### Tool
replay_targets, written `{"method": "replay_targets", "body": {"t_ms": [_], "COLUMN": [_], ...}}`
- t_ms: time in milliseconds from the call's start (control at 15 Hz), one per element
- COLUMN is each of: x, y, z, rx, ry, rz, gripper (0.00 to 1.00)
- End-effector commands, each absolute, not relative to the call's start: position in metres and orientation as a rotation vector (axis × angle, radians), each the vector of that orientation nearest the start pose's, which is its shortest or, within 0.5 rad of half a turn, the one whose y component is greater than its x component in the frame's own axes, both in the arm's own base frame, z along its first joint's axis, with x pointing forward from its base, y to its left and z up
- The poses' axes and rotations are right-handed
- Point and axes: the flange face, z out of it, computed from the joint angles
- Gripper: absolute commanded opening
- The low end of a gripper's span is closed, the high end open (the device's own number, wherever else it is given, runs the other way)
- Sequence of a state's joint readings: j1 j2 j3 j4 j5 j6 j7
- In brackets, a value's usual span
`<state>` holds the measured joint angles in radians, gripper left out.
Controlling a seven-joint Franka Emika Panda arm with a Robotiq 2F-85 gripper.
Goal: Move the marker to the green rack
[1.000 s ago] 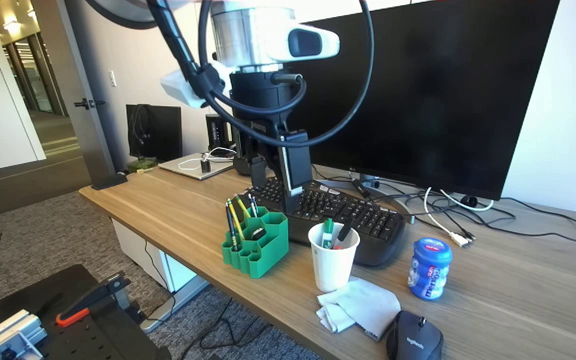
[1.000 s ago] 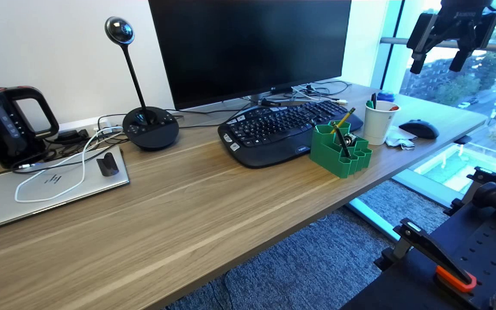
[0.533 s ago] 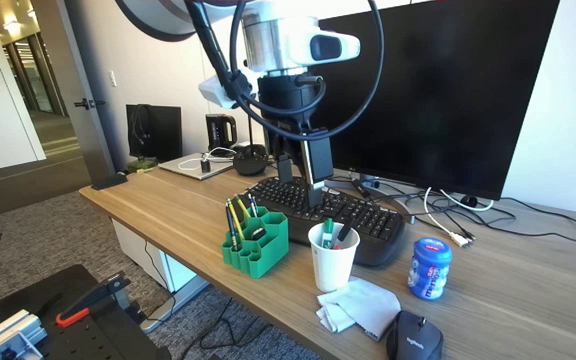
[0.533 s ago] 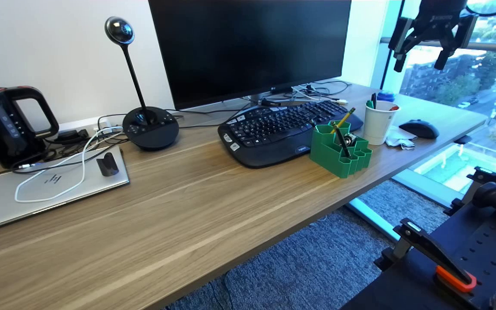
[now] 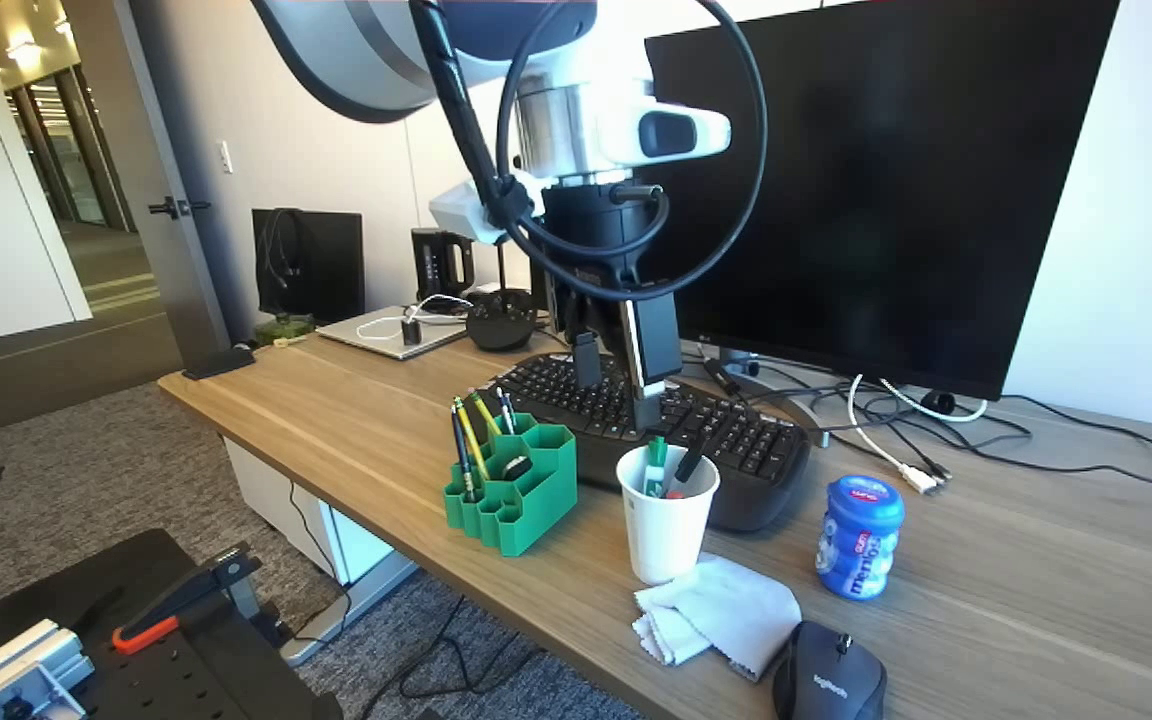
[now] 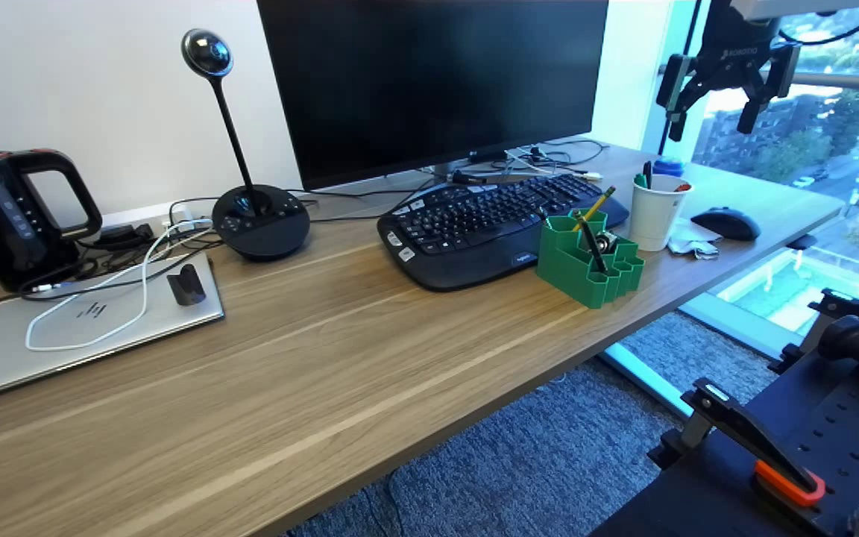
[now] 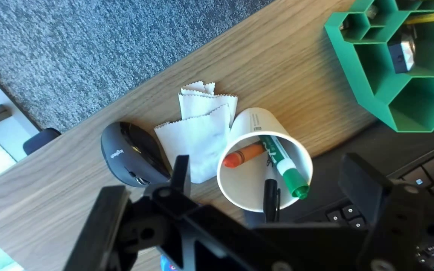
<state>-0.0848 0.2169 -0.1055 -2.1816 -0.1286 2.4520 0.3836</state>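
Marker (image 7: 270,195) (black-capped one, my read) in white cup (image 7: 241,184), 6 o'clock side, wrist view. Gripper (image 6: 713,124) closer to cup than second ago; jaws spread wide, holding nothing. Likely lining up, grasp pending. Green rack (image 7: 394,84) at cup's 2 o'clock.

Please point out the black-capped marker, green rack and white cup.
Black-capped marker (image 7: 270,197): in the wrist view, on its cap.
Green rack (image 5: 544,504): in an exterior view, on its side wall.
White cup (image 6: 652,221): in an exterior view, on its outer wall.
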Motion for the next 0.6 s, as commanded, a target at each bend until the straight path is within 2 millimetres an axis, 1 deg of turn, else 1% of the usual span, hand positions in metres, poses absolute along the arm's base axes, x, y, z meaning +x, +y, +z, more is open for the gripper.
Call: {"method": "replay_targets", "body": {"t_ms": [0, 200, 533], "x": [0.5606, 0.5612, 0.5632], "y": [-0.1017, -0.1003, -0.1034], "z": [0.2918, 0.2888, 0.293], "rx": [-3.162, -3.17, -3.168], "ry": [0.772, 0.754, 0.756], "rz": [-0.069, -0.054, -0.07], "gripper": [1.0, 1.0, 1.0]}}
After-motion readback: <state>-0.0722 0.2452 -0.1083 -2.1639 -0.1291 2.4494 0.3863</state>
